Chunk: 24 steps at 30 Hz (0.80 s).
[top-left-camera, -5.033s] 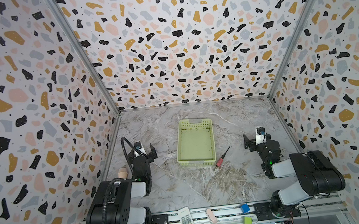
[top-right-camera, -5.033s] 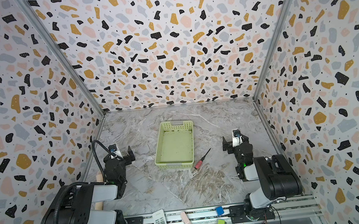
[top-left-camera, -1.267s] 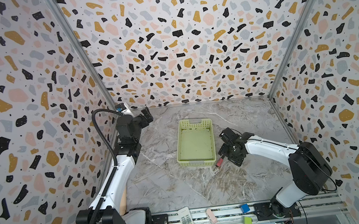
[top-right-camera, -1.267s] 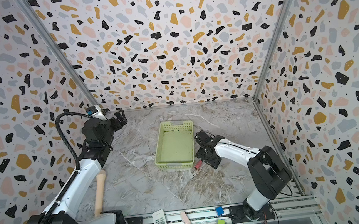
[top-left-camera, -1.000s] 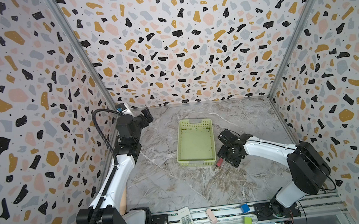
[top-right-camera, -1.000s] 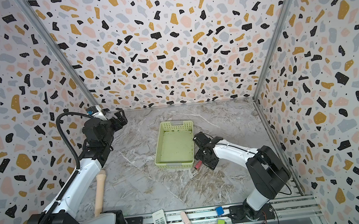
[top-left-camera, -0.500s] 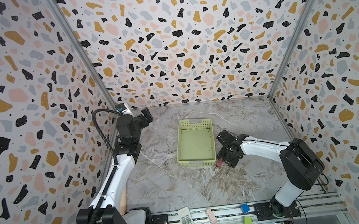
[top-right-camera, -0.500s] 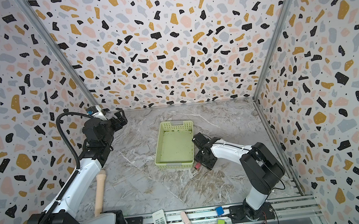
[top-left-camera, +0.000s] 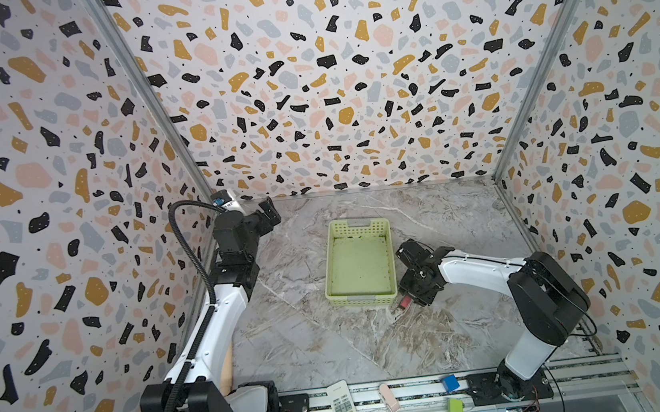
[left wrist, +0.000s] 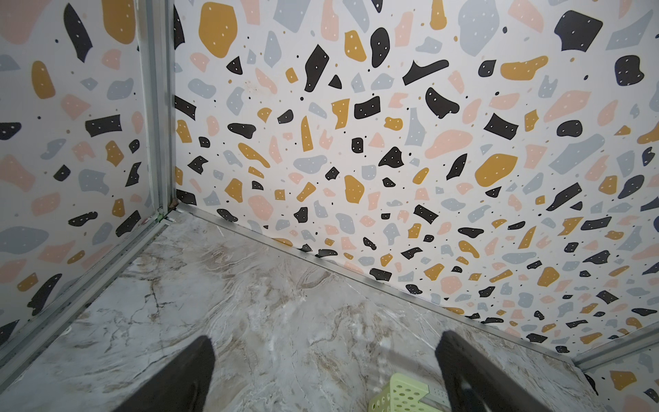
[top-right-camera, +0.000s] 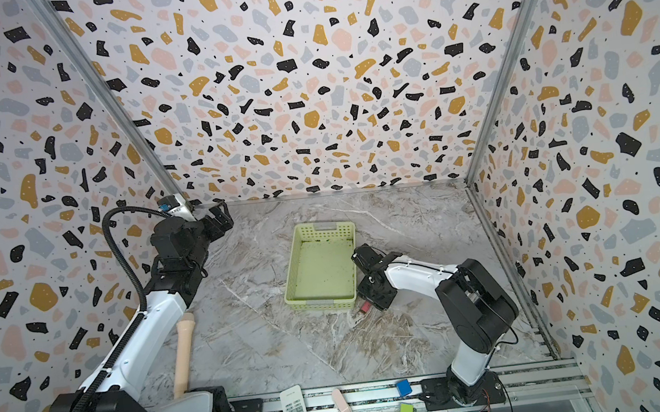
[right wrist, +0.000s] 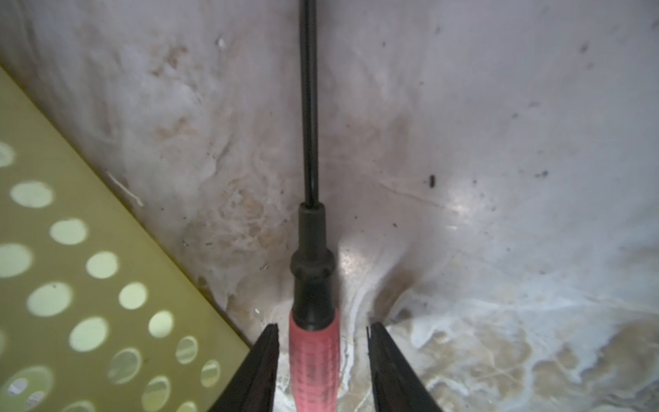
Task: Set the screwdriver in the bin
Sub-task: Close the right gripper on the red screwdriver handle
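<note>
Pinkish-red-handled thin screwdriver [right wrist: 312, 249] lies just beside pale green perforated plastic bin [right wrist: 107, 221]; right gripper [right wrist: 322, 326] narrowly straddles its handle without touching; left gripper [left wrist: 326, 339] stands wide.

Bright even light, soft shadows; screwdriver [right wrist: 312, 249] clear in right wrist view.
</note>
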Each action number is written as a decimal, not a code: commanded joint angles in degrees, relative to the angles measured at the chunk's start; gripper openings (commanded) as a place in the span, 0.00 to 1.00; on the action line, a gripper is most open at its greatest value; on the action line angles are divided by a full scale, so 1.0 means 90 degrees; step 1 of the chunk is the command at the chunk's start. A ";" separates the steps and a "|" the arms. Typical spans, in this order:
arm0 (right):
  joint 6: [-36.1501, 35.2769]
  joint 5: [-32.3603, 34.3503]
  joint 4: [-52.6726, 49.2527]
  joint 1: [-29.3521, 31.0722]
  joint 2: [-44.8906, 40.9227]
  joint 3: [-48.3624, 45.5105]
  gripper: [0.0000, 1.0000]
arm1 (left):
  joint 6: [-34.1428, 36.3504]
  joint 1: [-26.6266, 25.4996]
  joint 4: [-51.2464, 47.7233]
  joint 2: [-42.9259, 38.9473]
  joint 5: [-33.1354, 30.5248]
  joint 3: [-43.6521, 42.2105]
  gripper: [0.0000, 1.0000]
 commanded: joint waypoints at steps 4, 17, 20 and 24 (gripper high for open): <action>-0.0003 0.0026 -0.0163 0.0033 0.0052 0.0184 0.42 | 0.0071 0.0061 0.0097 -0.0024 -0.0045 -0.0012 1.00; -0.0087 0.0031 -0.0231 0.0033 0.0224 0.0249 0.26 | 0.0067 0.0080 0.0090 -0.0053 -0.0084 -0.0022 1.00; -0.0096 0.0031 -0.0222 0.0023 0.0234 0.0238 0.25 | 0.0063 0.0080 0.0095 -0.0047 -0.0075 -0.0022 0.99; -0.0119 0.0040 -0.0229 0.0023 0.0224 0.0223 0.22 | 0.0062 0.0080 0.0089 -0.0049 -0.0076 -0.0022 1.00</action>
